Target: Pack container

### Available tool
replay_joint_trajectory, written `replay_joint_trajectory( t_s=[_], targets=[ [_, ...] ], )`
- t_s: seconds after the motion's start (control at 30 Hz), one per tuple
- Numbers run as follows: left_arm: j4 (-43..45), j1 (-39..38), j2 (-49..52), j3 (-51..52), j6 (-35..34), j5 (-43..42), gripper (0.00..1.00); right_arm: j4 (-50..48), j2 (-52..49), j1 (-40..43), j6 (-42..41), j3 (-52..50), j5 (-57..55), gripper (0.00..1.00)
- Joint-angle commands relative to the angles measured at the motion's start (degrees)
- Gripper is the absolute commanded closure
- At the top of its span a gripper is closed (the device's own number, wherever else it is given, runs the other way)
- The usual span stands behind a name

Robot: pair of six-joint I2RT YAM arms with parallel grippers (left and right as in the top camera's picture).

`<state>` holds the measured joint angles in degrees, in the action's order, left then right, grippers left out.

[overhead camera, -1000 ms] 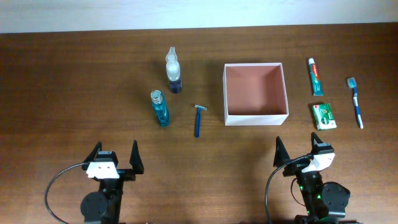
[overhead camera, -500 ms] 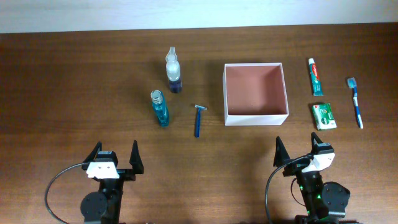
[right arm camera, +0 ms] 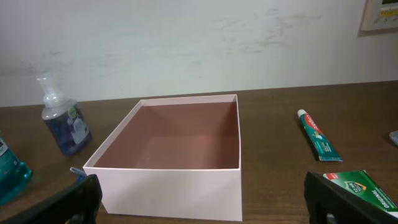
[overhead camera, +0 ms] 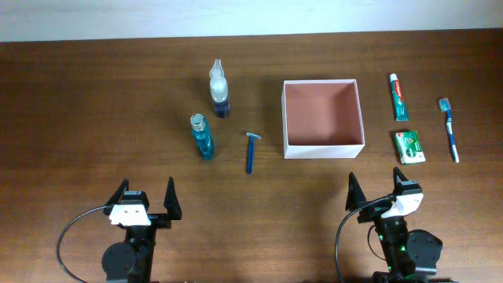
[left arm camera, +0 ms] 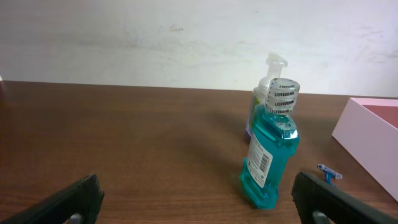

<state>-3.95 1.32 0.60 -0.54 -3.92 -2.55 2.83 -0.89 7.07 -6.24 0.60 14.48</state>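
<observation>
Both grippers sit at the bottom edge of the overhead frame with their jaws spread wide, the left gripper (overhead camera: 145, 195) at lower left and the right gripper (overhead camera: 376, 189) at lower right, each well apart from every item. The container (overhead camera: 322, 114) stands just right of centre in the upper half of the frame, thin white walls around a bare reddish-brown floor. Near its right wall lies a toothpaste tube (overhead camera: 399, 97), and below that a small green box (overhead camera: 409, 147). A blue toothbrush (overhead camera: 450, 130) lies farther right. Left of the container's lower corner lies a blue razor (overhead camera: 250, 152). Farther left a teal mouthwash bottle (overhead camera: 202, 136) stands upright, with a clear pump bottle (overhead camera: 219, 89) of bluish liquid above it in the frame. Everything rests on the brown wooden table (overhead camera: 78, 102).
</observation>
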Motion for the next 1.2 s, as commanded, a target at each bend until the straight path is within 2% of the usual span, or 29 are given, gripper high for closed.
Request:
replay_joint_trajectory(
  t_s=[0.0,0.97,1.03,1.17],
  targets=[
    [-0.7,0.3,-0.3,0.0,0.9,0.8,0.01,0.3,0.6,-0.3,-0.2,-0.3,0.1,0.01],
    [-0.4,0.3,-0.3,0.0,0.9,0.8,0.01,0.3,0.6,-0.3,-0.2,-0.3,0.1,0.01],
    [1.2,0.3,-0.3,0.0,0.9,0.4,0.01,0.3,0.6,-0.3,-0.2,-0.3,0.1,0.02],
    [11.3,0.3,-0.3,-0.1,0.0,-5.2,0.01,0.3,0.6,-0.3,-0.2,-0.3,0.1,0.01]
  ],
)
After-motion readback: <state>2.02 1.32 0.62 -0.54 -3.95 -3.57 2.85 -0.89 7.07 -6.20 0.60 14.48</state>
